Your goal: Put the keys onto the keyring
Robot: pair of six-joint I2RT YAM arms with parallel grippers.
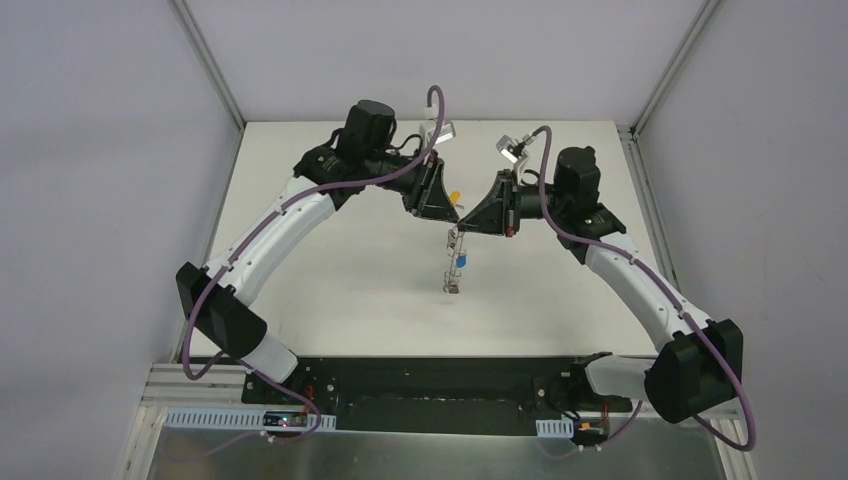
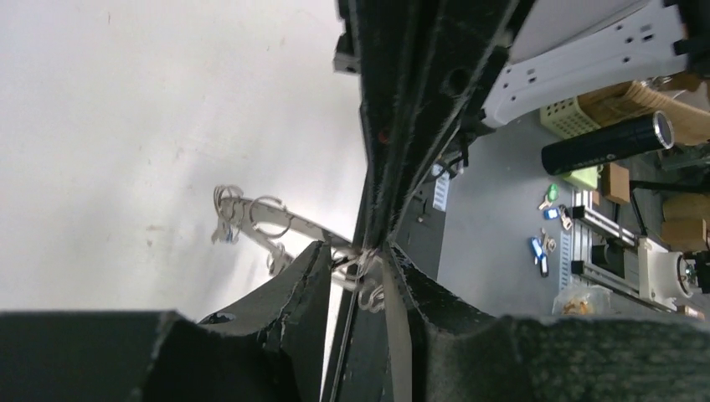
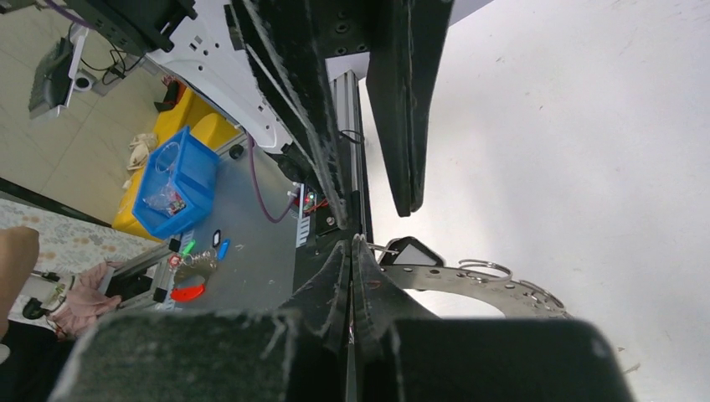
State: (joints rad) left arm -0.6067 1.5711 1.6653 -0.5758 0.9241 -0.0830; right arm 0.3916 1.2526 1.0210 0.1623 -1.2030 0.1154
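The keyring [image 1: 454, 262], a flat grey metal ring with small wire loops on its rim, hangs on edge under the two grippers above the table's middle. A blue key [image 1: 463, 262] dangles from it. A yellow key head [image 1: 456, 197] shows just behind the fingertips. My right gripper [image 3: 352, 248] is shut on the keyring's rim [image 3: 469, 280], beside a black key head [image 3: 410, 251]. My left gripper [image 2: 360, 251] faces it tip to tip with its jaws apart. Wire loops [image 2: 364, 272] and the right gripper's tips lie between its fingers [image 2: 314, 272].
The white table [image 1: 330, 290] has walls on three sides. Past its near edge lies a grey bench with spare keys [image 2: 540, 251], a black cylinder [image 2: 603, 144] and a blue bin [image 3: 172, 180]. Both arms arch high over the table.
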